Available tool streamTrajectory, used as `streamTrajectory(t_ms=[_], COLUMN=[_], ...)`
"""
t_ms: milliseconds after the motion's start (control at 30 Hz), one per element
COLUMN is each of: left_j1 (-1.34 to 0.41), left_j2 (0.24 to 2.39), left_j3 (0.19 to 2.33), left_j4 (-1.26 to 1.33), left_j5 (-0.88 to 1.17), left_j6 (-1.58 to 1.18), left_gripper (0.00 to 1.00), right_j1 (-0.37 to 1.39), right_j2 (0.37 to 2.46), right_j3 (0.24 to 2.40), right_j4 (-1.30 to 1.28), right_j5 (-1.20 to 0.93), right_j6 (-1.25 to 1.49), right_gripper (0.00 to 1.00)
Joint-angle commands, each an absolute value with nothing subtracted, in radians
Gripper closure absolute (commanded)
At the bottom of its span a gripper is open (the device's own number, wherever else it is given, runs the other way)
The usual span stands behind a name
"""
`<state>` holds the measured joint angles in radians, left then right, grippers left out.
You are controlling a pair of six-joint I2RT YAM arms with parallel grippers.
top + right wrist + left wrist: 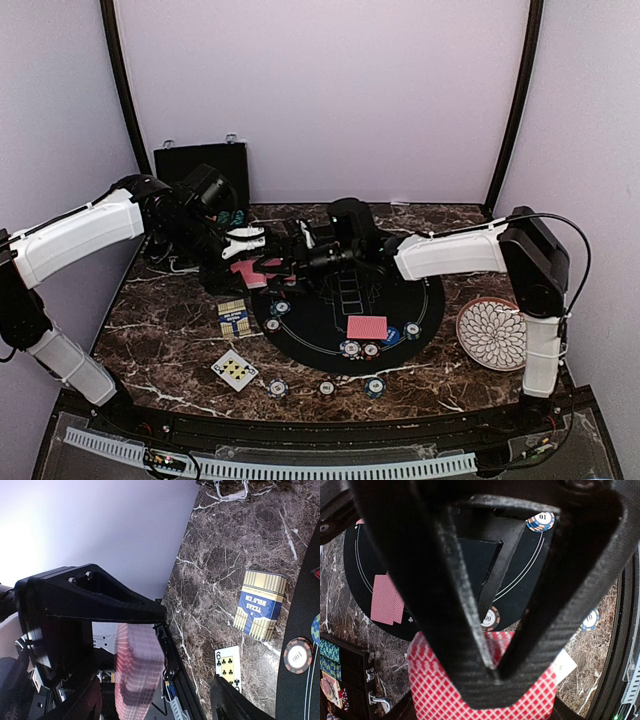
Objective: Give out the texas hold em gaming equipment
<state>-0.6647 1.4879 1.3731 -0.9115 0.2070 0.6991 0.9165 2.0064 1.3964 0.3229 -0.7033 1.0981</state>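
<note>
Left of table centre, top view: left gripper (255, 255) clamped tight on a deck of red-backed cards (250, 272). Its wrist view agrees, with the jaws on either side of the checked backs (432, 685).

Right gripper (288, 255) comes at the deck from its 3 o'clock side, jaws spread wide. In that wrist view the deck (137, 670) is blurred and stands just beside the upper finger. Cannot tell whether they touch.

Outward, taking the black round mat (310, 328) as the dial:
- Two face-down cards (366, 327), overlapped, lie on the mat toward 5 o'clock.
- Rim chips (350, 348), a touching pair, sit at 6 o'clock on the mat edge. One more chip sits at 4 o'clock and two near 8 to 9 o'clock.
- Loose chips (326, 388), three in a row, lie on the marble table (160, 330) past 6 o'clock, well apart from each other.
- Card box (233, 318), blue and yellow, lies flat just off the mat at 9 o'clock.
- Six of clubs (235, 370) lies face up at 8 o'clock, near the box but apart from it.
- Petal-patterned plate (497, 333) sits off the mat at 3 to 4 o'clock.
- Black case (200, 165) stands open at 11 o'clock against the back wall. Teal stacked chips (233, 217) show inside.
</note>
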Motion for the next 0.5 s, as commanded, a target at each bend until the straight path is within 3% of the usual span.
streamTrajectory(t_ms=[0,467], left_j1=[-0.664,-0.663], left_j2=[1.461,1.465], left_j3=[1.365,1.374], left_j4=[-0.895,-0.903], left_j5=[0.230,0.233], left_j6=[0.694,0.692], left_gripper=[1.00,1.00], right_j1=[0.925,0.948], right_j2=[2.040,2.135], right_j3=[1.460,1.570], right_j4=[0.357,0.313], right_j5=[-0.720,-0.784], right_j6=[1.109,1.109], right_gripper=[0.25,0.23])
